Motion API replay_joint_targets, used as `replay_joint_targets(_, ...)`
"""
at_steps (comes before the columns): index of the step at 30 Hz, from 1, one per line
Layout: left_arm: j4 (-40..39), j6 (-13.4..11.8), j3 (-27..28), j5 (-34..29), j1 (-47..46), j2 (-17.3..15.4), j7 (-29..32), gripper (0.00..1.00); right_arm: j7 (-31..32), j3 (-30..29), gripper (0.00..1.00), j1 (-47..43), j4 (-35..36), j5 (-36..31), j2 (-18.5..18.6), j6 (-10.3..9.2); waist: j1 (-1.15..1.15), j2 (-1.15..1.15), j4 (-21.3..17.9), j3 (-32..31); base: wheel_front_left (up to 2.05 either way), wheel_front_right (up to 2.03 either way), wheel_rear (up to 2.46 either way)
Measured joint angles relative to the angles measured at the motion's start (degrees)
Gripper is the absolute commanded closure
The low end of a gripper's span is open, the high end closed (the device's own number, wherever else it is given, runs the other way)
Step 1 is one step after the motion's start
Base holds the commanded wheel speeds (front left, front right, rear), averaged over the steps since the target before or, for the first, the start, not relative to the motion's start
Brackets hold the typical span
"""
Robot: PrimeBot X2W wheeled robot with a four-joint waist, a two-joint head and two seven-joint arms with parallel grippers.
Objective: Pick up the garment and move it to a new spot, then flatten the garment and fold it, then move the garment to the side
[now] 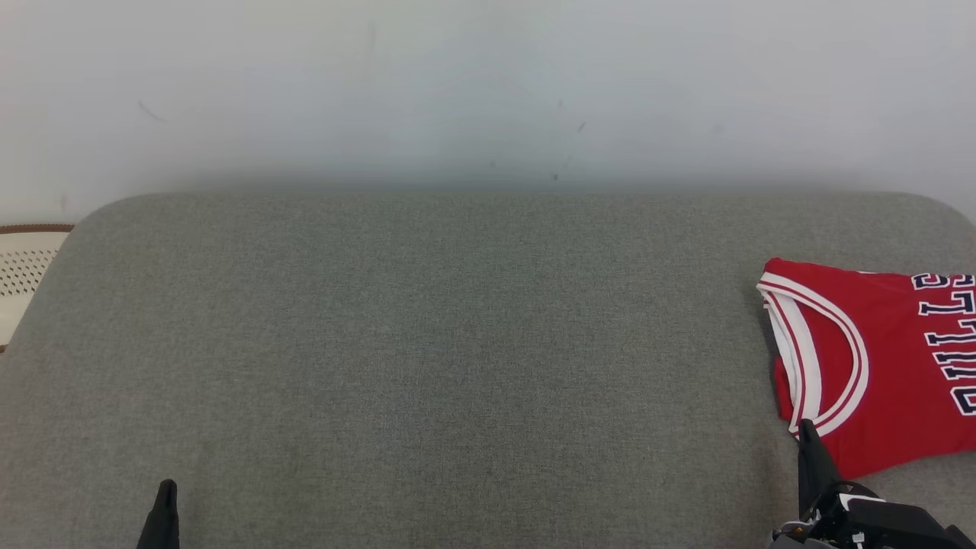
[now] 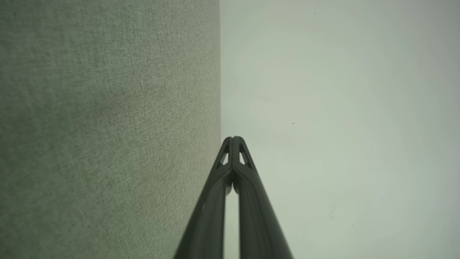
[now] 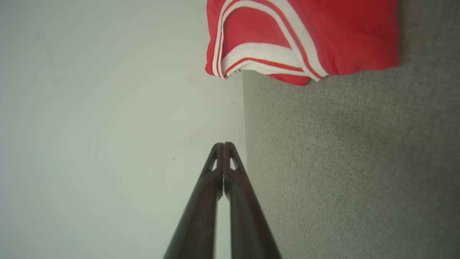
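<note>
On the right side of the grey padded surface lies the red garment, a jersey with white and red striped trim and dark lettering, folded flat and cut off by the right edge of the head view. Just near and left of its near-left corner sits the right gripper, its two dark fingers pressed together on nothing; in the right wrist view the jersey's trimmed edge lies ahead of the fingertips with a gap between. Well apart, at the near left, the left gripper has its fingers closed tip to tip and empty. A white wall rises beyond the far edge, and a pale perforated object shows at the far left.
</note>
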State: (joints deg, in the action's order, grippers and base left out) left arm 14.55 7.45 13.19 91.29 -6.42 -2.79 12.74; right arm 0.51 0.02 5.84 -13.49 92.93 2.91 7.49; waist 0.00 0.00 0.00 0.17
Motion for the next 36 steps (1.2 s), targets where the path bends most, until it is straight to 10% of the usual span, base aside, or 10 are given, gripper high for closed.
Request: replay_joint_targets(36,0.0,0.0,0.0,0.0,0.0,0.0,0.0,1.0,0.0,0.0,1.0,0.0,0.0,0.0,0.0,0.0,0.0,0.0,0.0,0.0,0.0,0.0,0.0)
